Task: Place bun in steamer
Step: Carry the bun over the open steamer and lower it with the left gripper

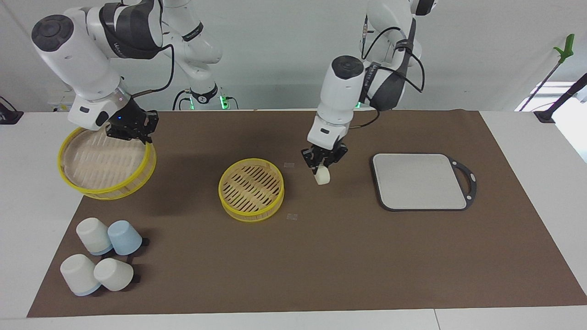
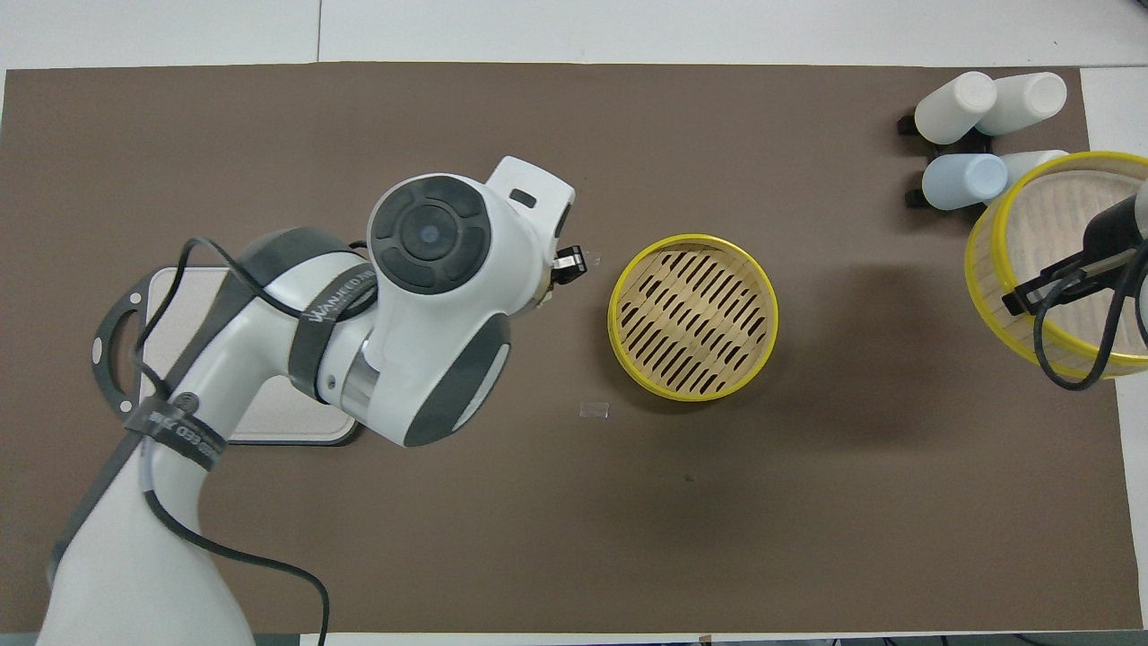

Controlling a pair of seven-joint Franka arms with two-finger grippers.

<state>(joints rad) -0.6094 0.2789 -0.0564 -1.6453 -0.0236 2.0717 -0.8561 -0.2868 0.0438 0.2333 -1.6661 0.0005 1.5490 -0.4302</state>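
High facing and overhead views, shared table point(image 1: 321, 256).

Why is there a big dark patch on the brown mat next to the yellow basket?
It is a shadow. In the overhead view it lies on the mat beside the steamer, toward the lid that the right pincer holds up in the air. In the facing view a soft shadow spreads under that lid.
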